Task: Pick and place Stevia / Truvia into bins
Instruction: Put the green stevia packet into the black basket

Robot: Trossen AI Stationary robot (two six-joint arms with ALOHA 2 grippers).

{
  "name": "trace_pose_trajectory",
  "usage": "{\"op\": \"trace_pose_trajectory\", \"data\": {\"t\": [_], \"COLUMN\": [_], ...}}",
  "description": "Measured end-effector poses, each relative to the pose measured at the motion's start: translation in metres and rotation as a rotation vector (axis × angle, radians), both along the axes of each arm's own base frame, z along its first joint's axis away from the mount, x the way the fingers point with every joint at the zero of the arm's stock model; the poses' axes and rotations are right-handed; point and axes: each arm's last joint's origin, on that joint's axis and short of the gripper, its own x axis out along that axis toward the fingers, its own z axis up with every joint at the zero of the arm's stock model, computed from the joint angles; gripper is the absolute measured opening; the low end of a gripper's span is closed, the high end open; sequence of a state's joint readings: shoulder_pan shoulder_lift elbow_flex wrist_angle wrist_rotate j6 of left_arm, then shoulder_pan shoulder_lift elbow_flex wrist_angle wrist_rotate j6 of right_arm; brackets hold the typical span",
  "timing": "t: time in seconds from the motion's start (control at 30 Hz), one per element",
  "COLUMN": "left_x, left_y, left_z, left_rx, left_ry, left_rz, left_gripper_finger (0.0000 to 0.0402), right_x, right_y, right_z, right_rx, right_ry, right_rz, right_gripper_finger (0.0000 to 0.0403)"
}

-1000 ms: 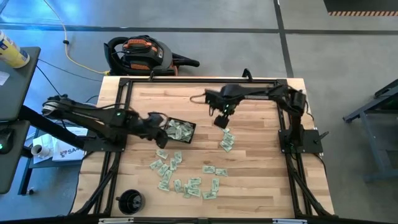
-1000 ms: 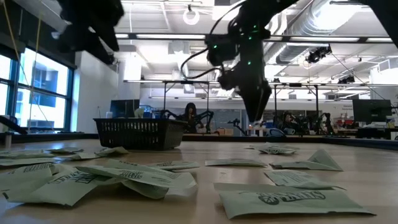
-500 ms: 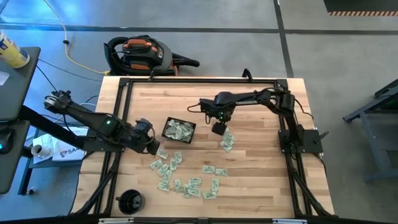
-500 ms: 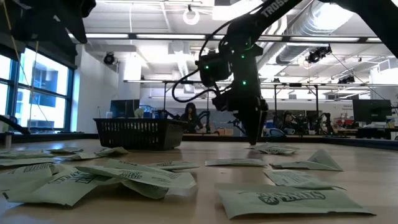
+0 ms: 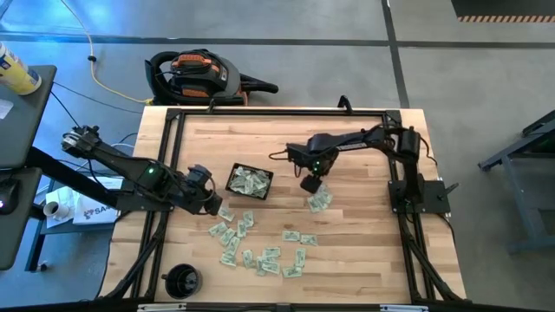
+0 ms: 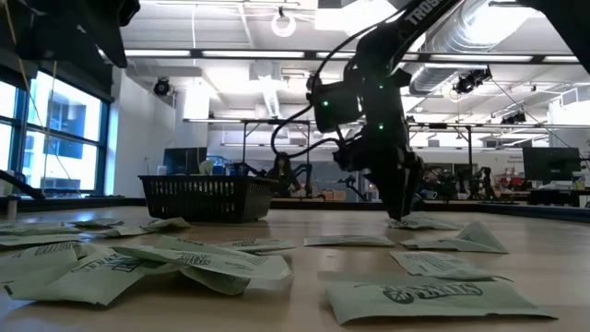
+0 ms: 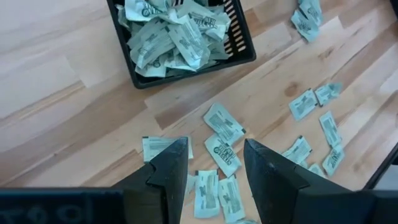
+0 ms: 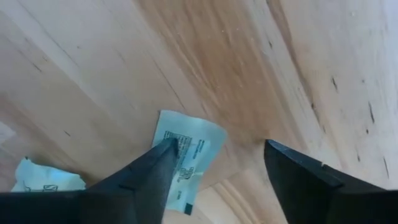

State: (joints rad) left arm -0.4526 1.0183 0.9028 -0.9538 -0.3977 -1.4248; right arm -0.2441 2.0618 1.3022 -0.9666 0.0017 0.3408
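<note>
Sachets [image 5: 260, 247] lie scattered toward the table's front edge; more fill the tray [image 5: 249, 181]. Right gripper [image 8: 217, 168], fingers apart, straddles one sachet [image 8: 186, 155]. Left gripper [image 7: 214, 163] hovers open. Risk: flat paper may slip the pinch.

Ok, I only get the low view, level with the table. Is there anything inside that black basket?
Observer: Yes. Seen from above, the tray holds a heap of sachets.
Operator: And the arm in the middle, is its pincer open?
Observer: That is the right pincer. It is open, with one finger over the edge of a single sachet.
Operator: Where is the other arm?
Observer: The left pincer is open above loose sachets on the table beside the tray, holding nothing.
</note>
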Motion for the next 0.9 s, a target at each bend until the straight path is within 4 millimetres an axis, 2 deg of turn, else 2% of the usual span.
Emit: {"op": "trace_pose_trajectory", "data": {"t": [0.13,0.33,0.37,0.47,0.6,0.73,0.9], "left_x": [0.0,0.0,0.0,0.001,0.0,-0.002,-0.008], "left_y": [0.0,0.0,0.0,0.0,-0.004,-0.01,-0.023], "left_z": [0.0,0.0,0.0,0.0,0.001,0.002,0.003], "left_rx": [0.007,0.008,0.008,0.004,-0.002,-0.003,0.005], "left_ry": [-0.002,-0.002,-0.002,-0.008,-0.023,-0.047,-0.11], "left_rz": [0.0,-0.001,-0.001,-0.002,-0.017,-0.025,0.002], "left_gripper_finger": [0.0191,0.0191,0.0191,0.0191,0.0191,0.0191,0.0191], "right_x": [0.004,0.008,0.009,0.018,0.041,0.066,0.088], "right_y": [0.006,0.004,0.003,-0.001,-0.002,-0.004,0.007], "right_z": [0.0,-0.001,-0.001,0.007,0.043,0.114,0.174], "right_rx": [-0.02,0.024,0.04,0.053,-0.038,-0.091,-0.128], "right_ry": [-0.037,-0.097,-0.109,-0.189,-0.353,-0.595,-0.783], "right_rz": [-0.003,-0.019,-0.027,-0.056,-0.033,-0.029,0.054], "right_gripper_finger": [0.0172,0.0019,0.0011,0.0021,0.0004,0.0003,0.0001]}}
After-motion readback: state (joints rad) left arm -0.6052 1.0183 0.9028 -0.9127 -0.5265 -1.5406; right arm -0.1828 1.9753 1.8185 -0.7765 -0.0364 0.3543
